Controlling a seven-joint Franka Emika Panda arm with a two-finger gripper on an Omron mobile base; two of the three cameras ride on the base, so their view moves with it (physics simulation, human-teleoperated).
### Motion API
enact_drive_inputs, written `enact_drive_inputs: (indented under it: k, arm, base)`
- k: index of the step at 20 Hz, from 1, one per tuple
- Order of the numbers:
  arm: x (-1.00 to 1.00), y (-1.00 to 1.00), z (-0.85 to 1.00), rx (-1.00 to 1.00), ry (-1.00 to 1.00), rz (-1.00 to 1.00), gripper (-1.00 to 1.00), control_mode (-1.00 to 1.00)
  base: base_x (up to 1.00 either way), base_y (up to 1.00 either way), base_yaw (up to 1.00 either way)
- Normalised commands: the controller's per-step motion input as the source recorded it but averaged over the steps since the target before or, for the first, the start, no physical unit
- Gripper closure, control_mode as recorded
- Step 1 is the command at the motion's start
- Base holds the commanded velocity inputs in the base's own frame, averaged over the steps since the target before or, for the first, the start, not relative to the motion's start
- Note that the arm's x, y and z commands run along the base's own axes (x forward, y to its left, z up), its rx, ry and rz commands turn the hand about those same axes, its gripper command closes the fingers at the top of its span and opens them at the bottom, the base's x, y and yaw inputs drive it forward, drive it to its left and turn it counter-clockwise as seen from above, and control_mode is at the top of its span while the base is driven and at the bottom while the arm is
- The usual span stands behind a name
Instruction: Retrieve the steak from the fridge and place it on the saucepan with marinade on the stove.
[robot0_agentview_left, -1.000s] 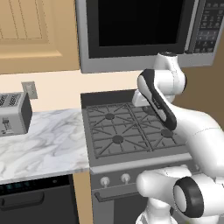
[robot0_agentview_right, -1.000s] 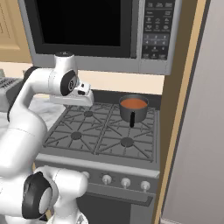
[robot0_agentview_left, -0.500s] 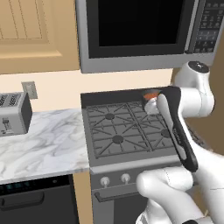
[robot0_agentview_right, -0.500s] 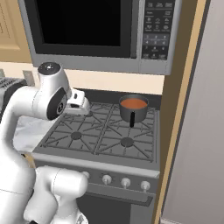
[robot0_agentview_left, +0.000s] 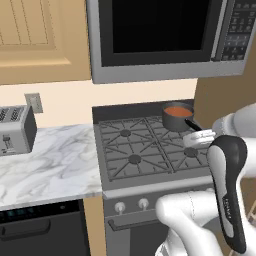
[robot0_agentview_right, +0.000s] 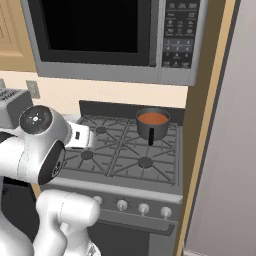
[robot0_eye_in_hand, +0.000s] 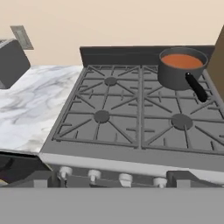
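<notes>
Hand view: round dark saucepan (robot0_eye_in_hand: 177, 71), orange liquid, on cast-grate stove (robot0_eye_in_hand: 131, 118).

The light is bright and even everywhere. Shadows are very soft. Nothing shines or glares. Edges look a little blocky, not blurry.
</notes>
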Motion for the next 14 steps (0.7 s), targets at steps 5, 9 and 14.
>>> enact_drive_inputs:
  k: [5, 9, 14]
  arm:
    - [-0.51, 0.0, 0.0, 0.0, -0.04, -0.01, -1.0, -1.0]
    - [-0.39, 0.0, 0.0, 0.0, 0.0, 0.0, -1.0, -1.0]
    - [-0.12, 0.0, 0.0, -0.01, 0.01, 0.0, -1.0, 1.0]
  base:
    - [0.0, 0.0, 0.0]
    - [0.0, 0.0, 0.0]
    - [0.0, 0.0, 0.0]
